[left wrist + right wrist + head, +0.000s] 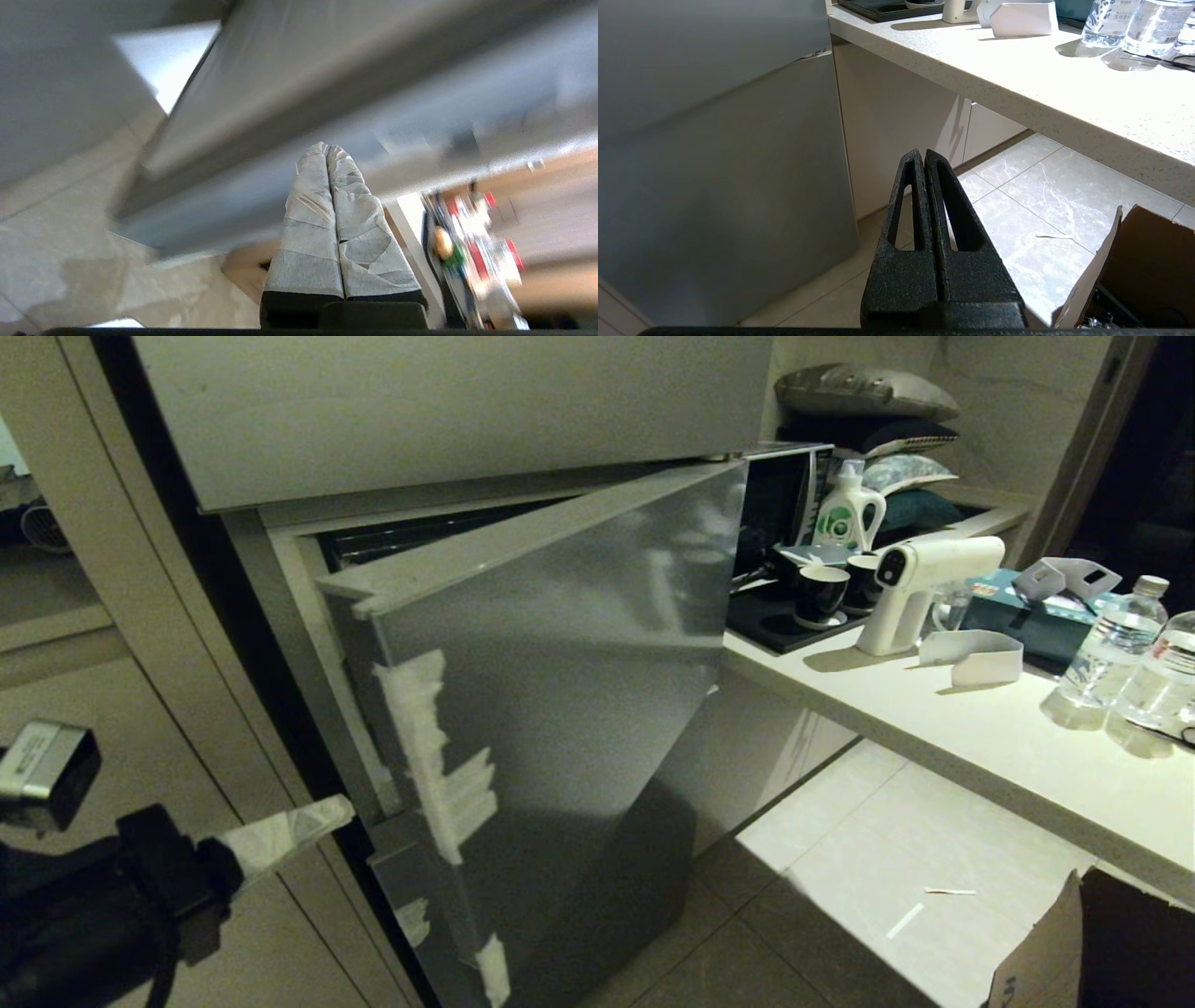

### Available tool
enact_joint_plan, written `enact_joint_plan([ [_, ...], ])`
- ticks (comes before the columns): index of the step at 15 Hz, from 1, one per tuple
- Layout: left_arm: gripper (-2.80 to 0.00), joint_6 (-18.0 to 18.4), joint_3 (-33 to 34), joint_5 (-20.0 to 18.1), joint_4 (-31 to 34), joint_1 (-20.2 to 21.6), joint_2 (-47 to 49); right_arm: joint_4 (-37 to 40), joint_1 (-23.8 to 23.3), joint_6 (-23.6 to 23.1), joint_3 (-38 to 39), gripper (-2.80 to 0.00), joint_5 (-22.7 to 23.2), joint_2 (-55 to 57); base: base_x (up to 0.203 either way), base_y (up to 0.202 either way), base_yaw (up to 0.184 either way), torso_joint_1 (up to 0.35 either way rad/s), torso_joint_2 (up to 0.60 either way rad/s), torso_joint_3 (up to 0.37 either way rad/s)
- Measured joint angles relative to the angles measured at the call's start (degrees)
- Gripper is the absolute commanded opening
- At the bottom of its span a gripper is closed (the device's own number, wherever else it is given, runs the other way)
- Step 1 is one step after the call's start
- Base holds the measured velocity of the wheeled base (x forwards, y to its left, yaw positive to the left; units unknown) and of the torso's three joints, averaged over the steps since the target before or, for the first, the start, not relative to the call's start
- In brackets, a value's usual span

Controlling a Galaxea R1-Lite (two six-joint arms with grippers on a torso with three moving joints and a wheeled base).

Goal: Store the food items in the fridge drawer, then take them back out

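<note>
Left end effector [336,812], head view: tape-wrapped fingers pressed together and holding nothing, tip reaching toward the opening-side gap beside the fridge door [560,709]; likely placed there to work the door, though contact cannot be confirmed.
Fridge door, head view: grey steel front standing ajar, swung out at an angle, with whitish tape scraps along its near edge; the dark opening behind its top shows no contents.
Counter [934,728], head view: carries water bottles [1116,649], a white spray gun [920,593], dark cups [822,595] on a tray and a detergent bottle [848,509]; none is a task item.
Cardboard box [1092,943], head view: on the floor at the lower right, flap open.
Left end effector [327,154], left wrist view: wrapped fingers [308,224] closed flat against each other, empty, pointing along the underside edge of the grey door.
Right end effector [924,156], right wrist view: black fingers fully closed, empty, hanging parked above the floor tiles between door and counter, apparently kept clear of the work.
Fridge drawer and food items: not visible in any view; the drawer is presumably behind the door, so I judge that door handling comes first.
</note>
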Motion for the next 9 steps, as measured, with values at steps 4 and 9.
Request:
enact_joint_plan([
  [4, -2.80, 0.06, 2.36, 0.25, 0.04, -1.26, -2.80, 0.02, 0.00, 0.00, 0.00, -2.80, 0.00, 0.00, 0.000, 0.000, 0.000, 0.000, 0.00, 0.000],
  [9, -2.80, 6.92, 2.40, 2.06, 0.38, -1.37, -2.45, 0.02, 0.00, 0.01, 0.00, -2.80, 0.02, 0.00, 0.000, 0.000, 0.000, 0.000, 0.00, 0.000],
])
